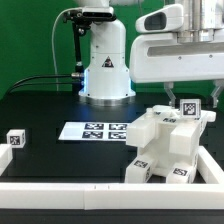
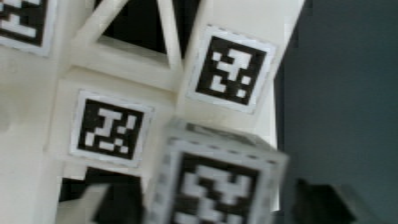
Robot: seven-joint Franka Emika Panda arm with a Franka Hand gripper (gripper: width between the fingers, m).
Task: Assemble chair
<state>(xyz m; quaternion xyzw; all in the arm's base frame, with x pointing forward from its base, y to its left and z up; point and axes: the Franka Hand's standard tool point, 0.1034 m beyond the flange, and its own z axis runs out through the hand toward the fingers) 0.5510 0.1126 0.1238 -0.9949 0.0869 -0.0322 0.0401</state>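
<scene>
Hovering close over the chair [image 1: 165,142], at the exterior view's right of the bench [image 1: 40,110], just beside the marker board [image 1: 95,130]: hand [image 1: 187,96]; fingers apart. Lying well apart, toward that view's left: small loose piece [image 1: 15,138]. Filling the wrist view: the chair's tagged white faces.

Chair [image 1: 165,143] at exterior view's right, marker board [image 1: 97,130] beside it

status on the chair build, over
Hand low over the chair parts, fingers apart. Parts clustered at exterior view's right, one loose piece at its left. Nothing seen blocking.
</scene>
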